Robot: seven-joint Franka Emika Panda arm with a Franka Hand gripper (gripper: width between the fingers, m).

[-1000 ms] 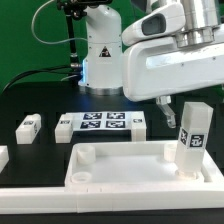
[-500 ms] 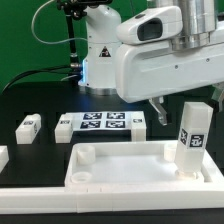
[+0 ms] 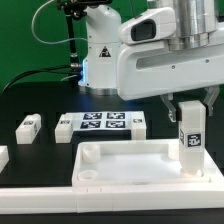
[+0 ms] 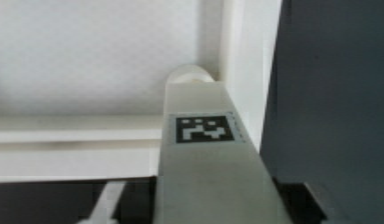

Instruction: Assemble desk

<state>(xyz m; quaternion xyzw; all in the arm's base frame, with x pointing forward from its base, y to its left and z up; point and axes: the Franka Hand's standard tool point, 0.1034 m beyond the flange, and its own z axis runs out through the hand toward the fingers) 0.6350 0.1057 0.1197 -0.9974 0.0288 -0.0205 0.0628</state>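
Note:
The desk's white rimmed tabletop [image 3: 130, 166] lies flat at the front of the table. One square leg post [image 3: 190, 142] with a black-and-white tag stands upright in the corner socket on the exterior view's right. My gripper [image 3: 190, 108] hangs straight over it, its fingers straddling the post's top and closed against its sides. In the wrist view the leg post [image 4: 207, 160] runs down between my gripper's [image 4: 210, 206] fingers to the socket in the tabletop [image 4: 82, 60].
Several loose leg posts [image 3: 28, 126] [image 3: 64, 125] [image 3: 138, 122] lie behind the tabletop, around the marker board [image 3: 100, 123]. A long low white rail [image 3: 40, 192] runs along the front edge. The robot's base [image 3: 100, 55] stands at the back.
The arm has shifted slightly toward the exterior view's left, keeping the gripper over the upright leg post. Its fingers have closed from wide open onto the post's top.

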